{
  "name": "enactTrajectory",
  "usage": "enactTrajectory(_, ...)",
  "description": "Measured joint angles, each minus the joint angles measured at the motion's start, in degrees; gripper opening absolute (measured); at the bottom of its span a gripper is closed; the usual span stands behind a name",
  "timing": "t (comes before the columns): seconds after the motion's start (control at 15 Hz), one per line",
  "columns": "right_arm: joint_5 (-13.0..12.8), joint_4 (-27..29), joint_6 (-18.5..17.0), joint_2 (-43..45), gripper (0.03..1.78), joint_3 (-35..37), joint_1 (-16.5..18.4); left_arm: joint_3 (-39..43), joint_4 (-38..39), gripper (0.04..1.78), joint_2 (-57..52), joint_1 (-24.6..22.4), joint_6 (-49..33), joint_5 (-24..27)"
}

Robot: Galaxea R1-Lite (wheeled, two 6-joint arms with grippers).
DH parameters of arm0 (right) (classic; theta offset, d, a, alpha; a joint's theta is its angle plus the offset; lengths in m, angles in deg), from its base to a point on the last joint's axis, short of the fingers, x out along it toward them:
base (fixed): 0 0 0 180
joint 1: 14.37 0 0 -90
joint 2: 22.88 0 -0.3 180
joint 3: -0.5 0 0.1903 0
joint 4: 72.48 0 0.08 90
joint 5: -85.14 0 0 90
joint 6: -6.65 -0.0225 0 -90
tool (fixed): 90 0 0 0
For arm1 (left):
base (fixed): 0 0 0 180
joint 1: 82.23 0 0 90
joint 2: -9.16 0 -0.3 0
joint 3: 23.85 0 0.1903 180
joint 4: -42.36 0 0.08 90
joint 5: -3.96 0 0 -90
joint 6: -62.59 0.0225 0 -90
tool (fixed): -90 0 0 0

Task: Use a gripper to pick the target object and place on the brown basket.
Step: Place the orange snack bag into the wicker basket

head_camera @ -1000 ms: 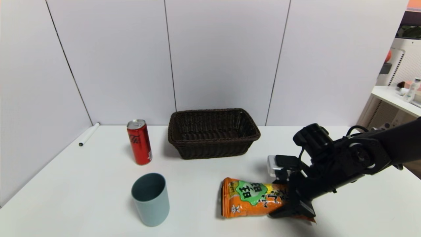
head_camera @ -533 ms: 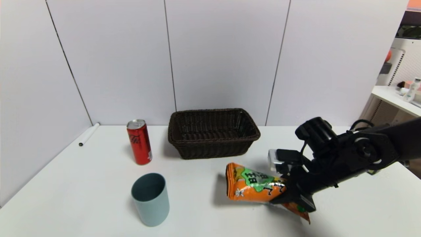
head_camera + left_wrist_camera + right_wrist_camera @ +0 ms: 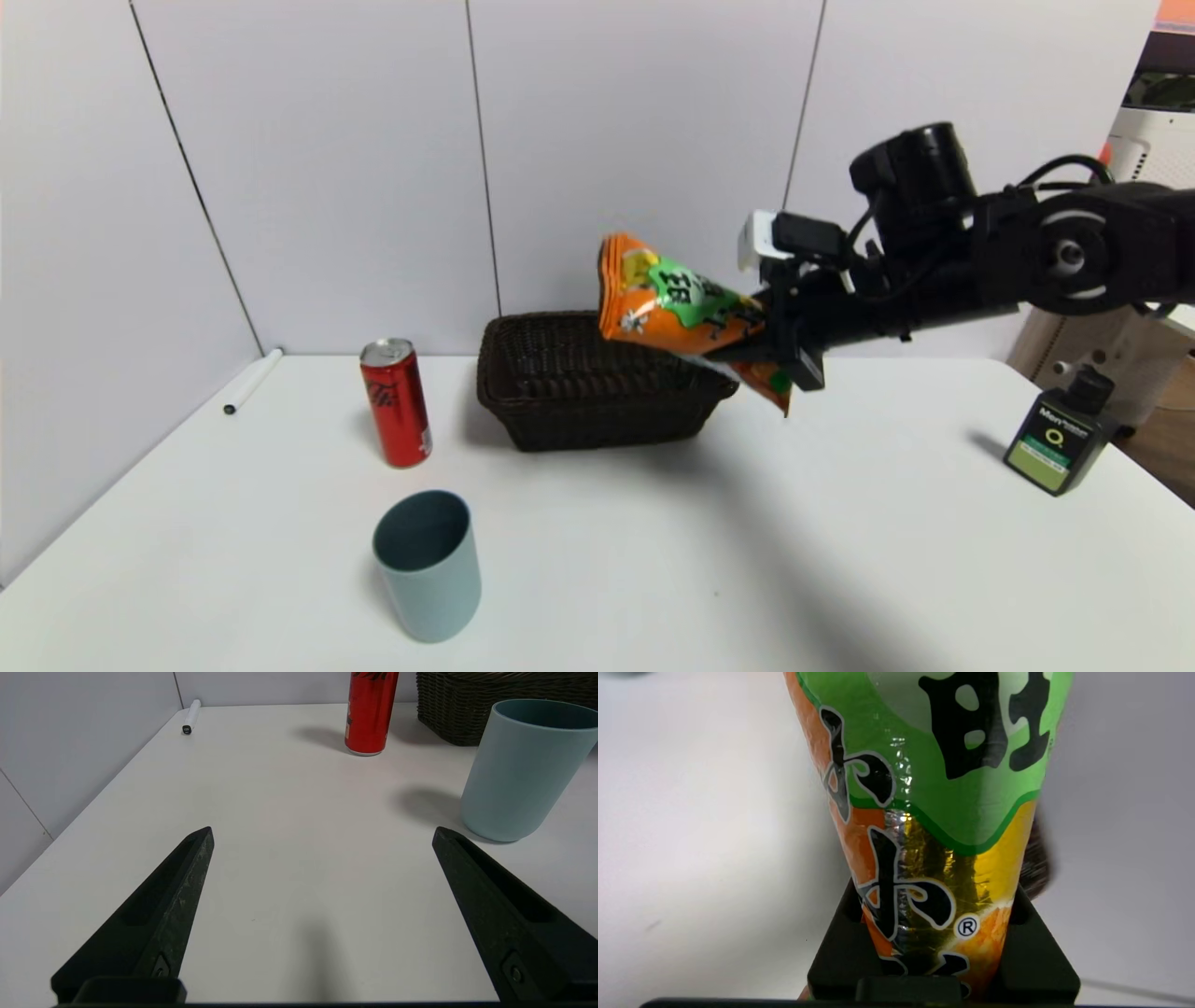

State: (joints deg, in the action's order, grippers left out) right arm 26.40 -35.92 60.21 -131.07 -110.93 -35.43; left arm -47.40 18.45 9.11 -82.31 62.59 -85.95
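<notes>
My right gripper (image 3: 780,341) is shut on the orange snack bag (image 3: 677,308) with its green badge and holds it in the air, tilted, above the right part of the brown basket (image 3: 523,392). In the right wrist view the bag (image 3: 924,812) fills the middle, pinched between the black fingers (image 3: 840,947). The basket stands at the back of the white table against the wall. My left gripper (image 3: 322,833) is open and empty, low over the table at the near left; it does not show in the head view.
A red soda can (image 3: 396,402) stands left of the basket. A grey-blue cup (image 3: 428,565) stands near the front left. A white marker (image 3: 252,381) lies by the left wall. A small black and green bottle (image 3: 1055,446) stands at the right edge.
My right gripper has lifted the snack bag off the table and carried it up and back, from the front right to above the basket's right side. The bottle at the right now shows.
</notes>
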Motion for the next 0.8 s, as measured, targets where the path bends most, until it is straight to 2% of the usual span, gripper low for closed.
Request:
enactTrajectory(0.27,0.2,-0.85,-0.41,-9.64,0.47,-14.36,-1.35,0.0,-0.02,1.69,0.0,0.0,0.0,0.0)
enactTrajectory(0.47,0.44,-4.6,-0.5,-16.77,0.47,-18.71,-2.93,0.0,0.0,1.69,0.0,0.0,0.0,0.0)
enactTrajectory(0.53,0.49,-6.55,-0.55,-18.8,0.52,-19.3,-3.25,0.0,0.0,1.69,0.0,0.0,0.0,0.0)
enactTrajectory(0.6,0.49,-7.77,-0.55,-20.66,0.67,-19.96,-3.41,0.0,0.0,1.69,0.0,0.0,0.0,0.0)
enactTrajectory(0.8,0.38,-8.16,-0.44,-23.78,1.0,-21.14,-3.5,0.0,0.0,1.69,0.0,0.0,0.0,0.0)
